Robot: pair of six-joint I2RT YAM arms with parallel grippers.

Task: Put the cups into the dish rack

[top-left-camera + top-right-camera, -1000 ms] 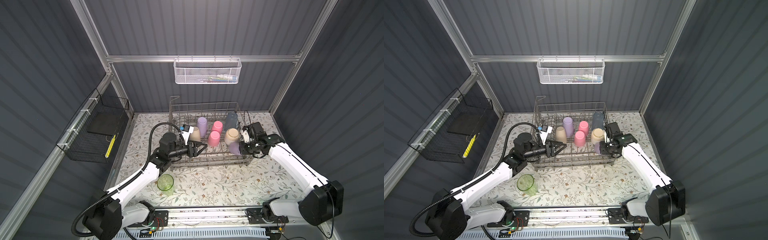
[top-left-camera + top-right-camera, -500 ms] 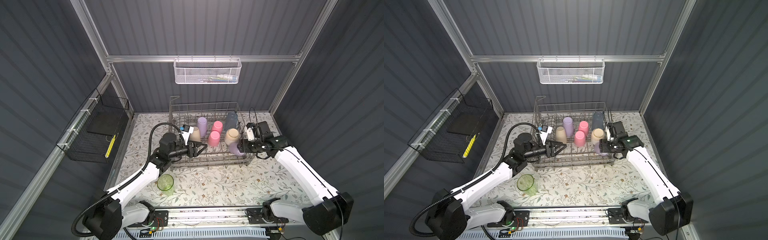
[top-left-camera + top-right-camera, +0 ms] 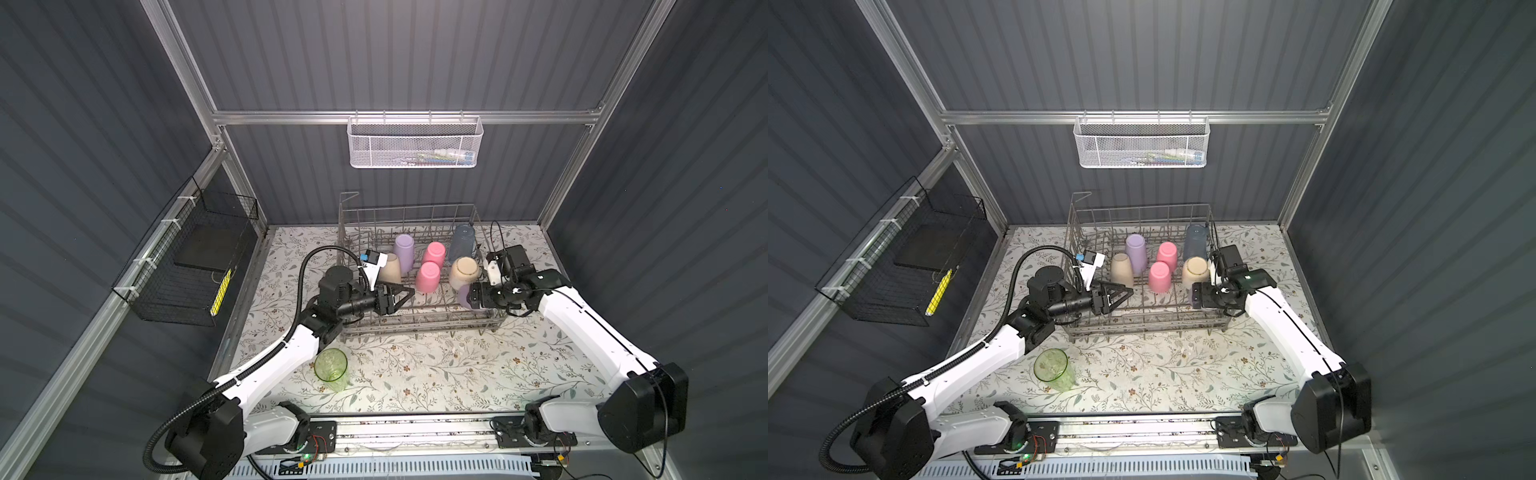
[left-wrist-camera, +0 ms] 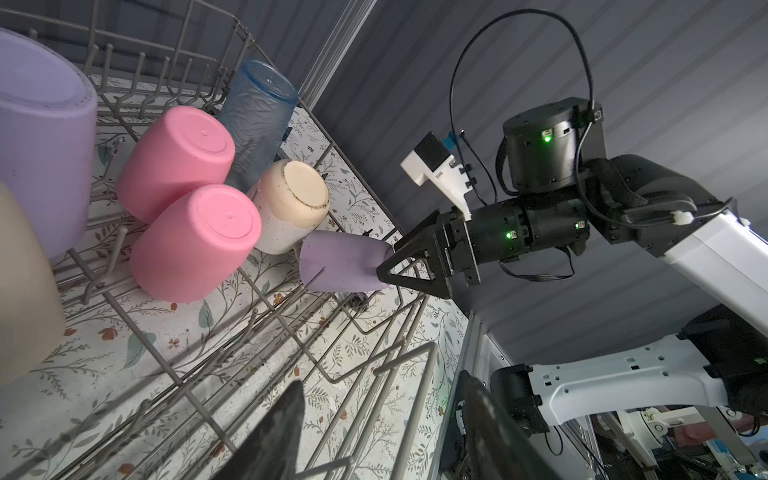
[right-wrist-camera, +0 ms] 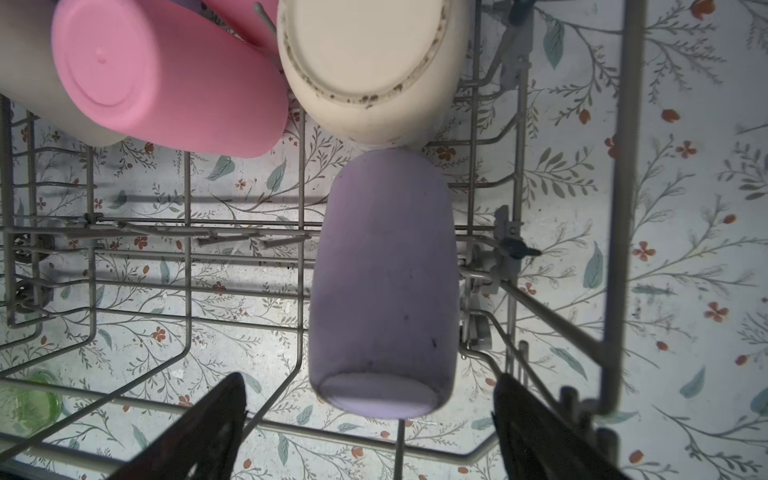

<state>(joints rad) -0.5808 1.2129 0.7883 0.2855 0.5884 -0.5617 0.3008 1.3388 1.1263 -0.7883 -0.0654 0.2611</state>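
Observation:
The grey wire dish rack (image 3: 415, 322) holds several cups upside down: a lilac one (image 3: 404, 251), two pink (image 3: 428, 276), a clear blue (image 3: 462, 249) and two beige (image 3: 463, 272). A second lilac cup (image 5: 382, 282) leans on the tines at the rack's front right. My right gripper (image 5: 370, 415) stands open around that cup's base, with a gap on each side. My left gripper (image 3: 405, 296) hovers open and empty over the rack's front left. A clear green cup (image 3: 331, 369) stands upright on the table in front of the rack, beside my left arm.
A white mesh basket (image 3: 415, 143) hangs on the back wall. A black wire basket (image 3: 187, 266) hangs on the left wall. The rack's tall wire sides (image 5: 623, 208) stand close by my right gripper. The floral table (image 3: 436, 374) lies in front of the rack.
My right gripper has opened and let go of the lilac cup, which now rests in the rack. The left arm has not moved.

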